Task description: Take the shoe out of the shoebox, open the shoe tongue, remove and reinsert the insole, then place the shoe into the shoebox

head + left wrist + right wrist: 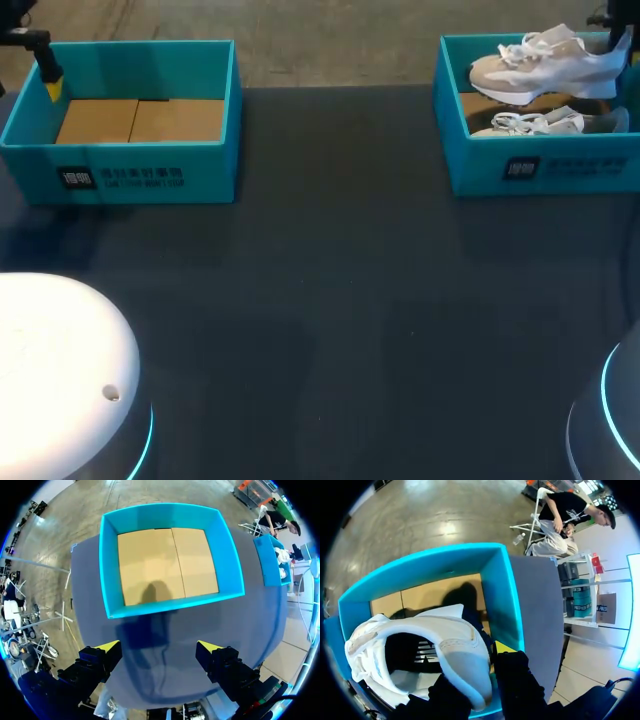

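White sneaker [545, 65]: held up over the right shoebox [480, 165], heel toward my right arm, which fits the take-out step.
Right gripper [485, 675]: clamped on the sneaker's heel collar, one finger inside and one outside; this grip leaves the tongue free.
Second sneaker [535, 123]: lying in the same box, beneath the first.
Left gripper [159, 652]: fingers spread wide and holding nothing, above the table [330, 280] just before the left shoebox [112, 570], whose cardboard floor is bare.
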